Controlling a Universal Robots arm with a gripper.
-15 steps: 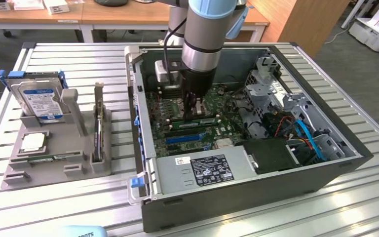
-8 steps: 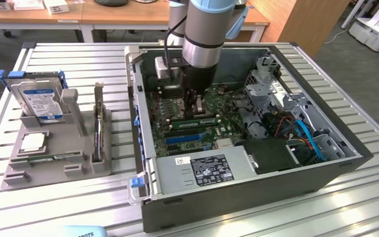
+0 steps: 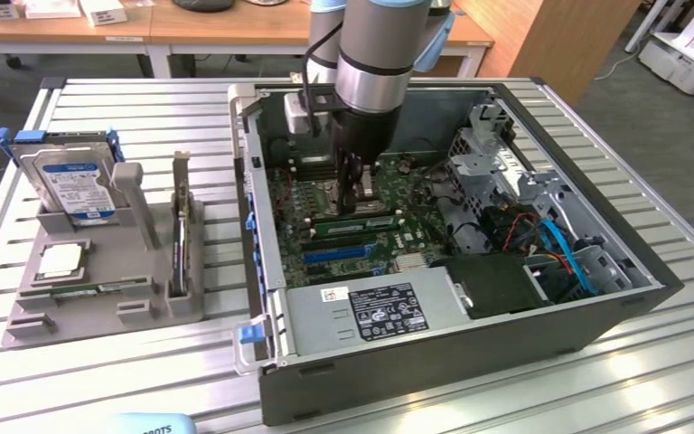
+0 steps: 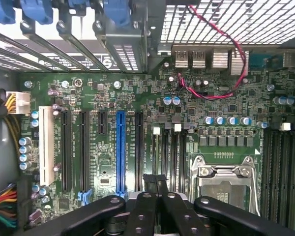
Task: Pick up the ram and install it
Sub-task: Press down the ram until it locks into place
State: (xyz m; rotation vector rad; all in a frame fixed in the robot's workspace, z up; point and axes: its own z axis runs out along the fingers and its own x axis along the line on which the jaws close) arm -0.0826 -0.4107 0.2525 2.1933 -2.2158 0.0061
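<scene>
Closed gripper (image 3: 360, 201) fingers press down inside the computer case (image 3: 444, 362), over the ram (image 3: 350, 222) lying in its motherboard (image 4: 137, 98) slot; we judge straight, even pressure seats it best.

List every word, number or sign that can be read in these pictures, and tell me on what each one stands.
No text can be read with certainty.
power supply label: printed lines and marks, too small.
hard drive label: too small.
motherboard printing beside the blue slot: too blurred.
pale blue object at the exterior view's lower edge: dark letters, cut off.
</scene>
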